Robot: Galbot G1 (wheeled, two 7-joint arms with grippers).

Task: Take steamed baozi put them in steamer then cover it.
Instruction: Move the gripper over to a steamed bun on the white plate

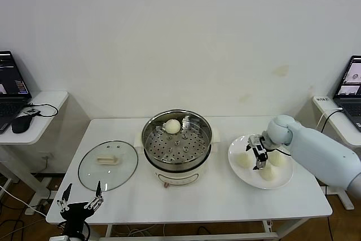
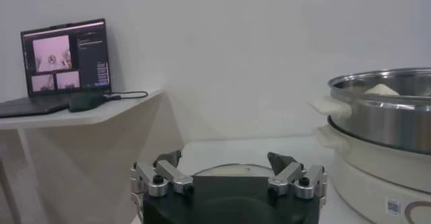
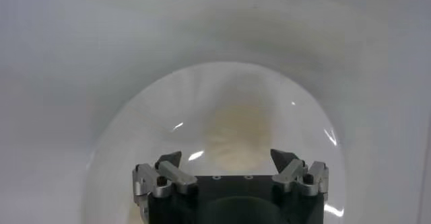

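On the white table (image 1: 192,204), the right gripper (image 1: 259,156), jaws apart, hovers over the plate (image 1: 234,156) for another bun (image 1: 245,160), the steamer (image 1: 176,142) uncovered to receive it, while the left gripper (image 1: 79,196) waits, open.

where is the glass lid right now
In the head view the glass lid lies flat on the table on the robot's left, beside the steamer, with the open left gripper just in front of it.

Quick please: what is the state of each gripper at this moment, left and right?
Left gripper: open, empty, parked at the table's near edge by the cover.
Right gripper: open, holding nothing, over the baozi on the plate.
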